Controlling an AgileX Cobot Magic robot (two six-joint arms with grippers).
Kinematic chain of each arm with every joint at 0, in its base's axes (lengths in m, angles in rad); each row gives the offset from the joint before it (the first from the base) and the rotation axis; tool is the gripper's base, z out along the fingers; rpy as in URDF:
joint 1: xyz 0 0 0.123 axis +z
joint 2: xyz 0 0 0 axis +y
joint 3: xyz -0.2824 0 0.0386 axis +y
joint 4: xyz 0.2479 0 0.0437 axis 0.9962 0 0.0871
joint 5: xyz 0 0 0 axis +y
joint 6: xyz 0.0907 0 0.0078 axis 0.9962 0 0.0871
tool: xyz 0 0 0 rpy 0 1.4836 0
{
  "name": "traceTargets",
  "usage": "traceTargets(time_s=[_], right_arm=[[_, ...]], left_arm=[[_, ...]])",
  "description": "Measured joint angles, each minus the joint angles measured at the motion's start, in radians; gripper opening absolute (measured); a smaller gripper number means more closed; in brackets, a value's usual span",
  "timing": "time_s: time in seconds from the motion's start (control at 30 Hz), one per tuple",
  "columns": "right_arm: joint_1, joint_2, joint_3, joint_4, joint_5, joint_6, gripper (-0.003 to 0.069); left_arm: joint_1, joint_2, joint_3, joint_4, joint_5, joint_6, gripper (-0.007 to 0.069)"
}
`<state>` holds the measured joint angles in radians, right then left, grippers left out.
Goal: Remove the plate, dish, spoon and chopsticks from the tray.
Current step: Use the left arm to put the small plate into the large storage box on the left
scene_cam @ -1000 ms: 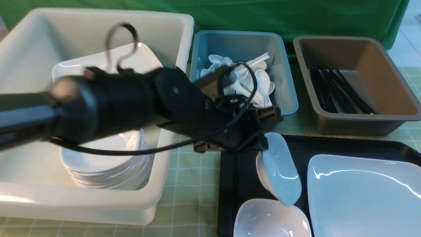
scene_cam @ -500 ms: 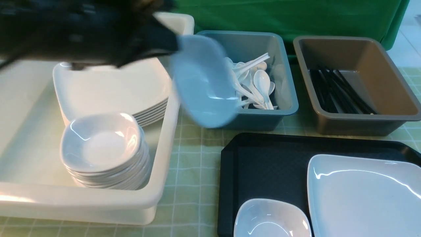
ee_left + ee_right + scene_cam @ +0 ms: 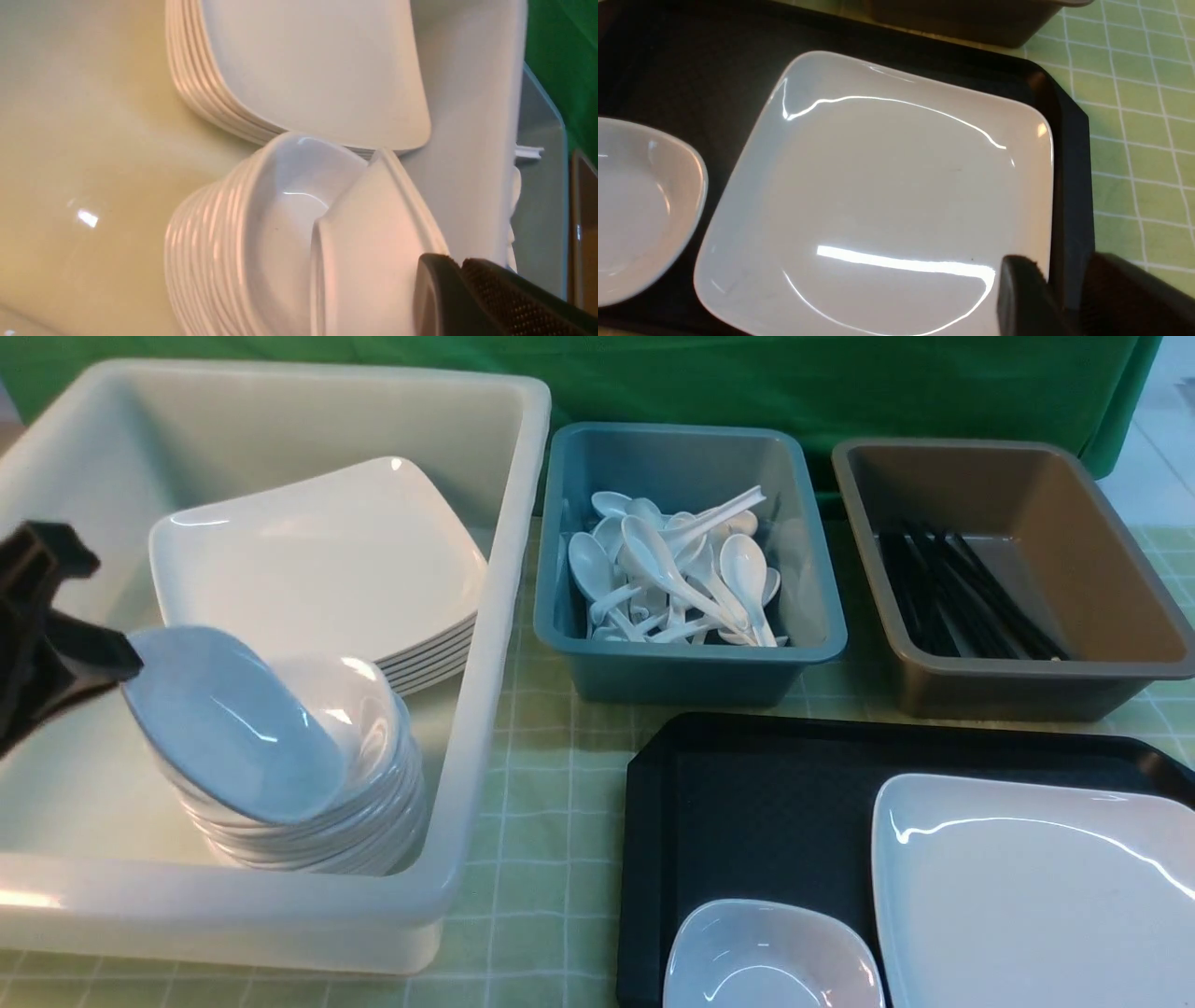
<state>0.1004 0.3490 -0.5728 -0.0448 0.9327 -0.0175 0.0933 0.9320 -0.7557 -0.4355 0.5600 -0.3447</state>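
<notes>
My left gripper [image 3: 121, 658] is shut on the rim of a small white dish [image 3: 233, 728], held tilted just above a stack of like dishes [image 3: 373, 803] in the white tub [image 3: 509, 523]. In the left wrist view its fingers [image 3: 460, 263] pinch that dish [image 3: 369, 242]. The black tray [image 3: 766, 803] holds the large white plate [image 3: 1027, 896] and another small dish [image 3: 766, 957]. No spoon or chopsticks show on the tray. My right gripper [image 3: 1064, 275] is open at the plate's [image 3: 887, 196] edge: one finger over the plate, the other beyond the tray rim [image 3: 1071, 186].
A stack of large plates [image 3: 317, 560] lies at the back of the white tub. The teal tub [image 3: 691, 672] holds several white spoons [image 3: 672, 579]. The brown tub [image 3: 1027, 686] holds black chopsticks [image 3: 962, 597]. A green checked cloth [image 3: 541, 821] covers the table.
My left arm has lifted the small dish off the tray and swung it left, past the teal tub, down over the dish stack in the white tub.
</notes>
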Motion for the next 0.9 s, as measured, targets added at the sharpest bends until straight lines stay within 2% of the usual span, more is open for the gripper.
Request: traceTargets(time_s=[0.13,0.33,0.47,0.63,0.9], right_arm=[[0.0,0.0,0.0,0.0,0.0,-0.001,0.0192],[0.0,0.0,0.0,0.0,0.002,-0.001,0.0198],[0.0,0.0,0.0,0.0,0.003,-0.001,0.0202],[0.0,0.0,0.0,0.0,0.003,0.0,0.0209],[0.0,0.0,0.0,0.0,0.008,-0.001,0.0217]], left_arm=[[0.011,0.029,0.055,-0.042,-0.056,0.026,0.001],[0.011,0.049,0.065,-0.045,-0.053,0.031,0.001],[0.011,0.074,0.065,-0.04,0.008,0.03,0.0014],[0.011,0.119,0.065,-0.034,0.067,0.03,0.0064],[0.011,0.137,0.023,0.016,0.142,0.055,0.0328]])
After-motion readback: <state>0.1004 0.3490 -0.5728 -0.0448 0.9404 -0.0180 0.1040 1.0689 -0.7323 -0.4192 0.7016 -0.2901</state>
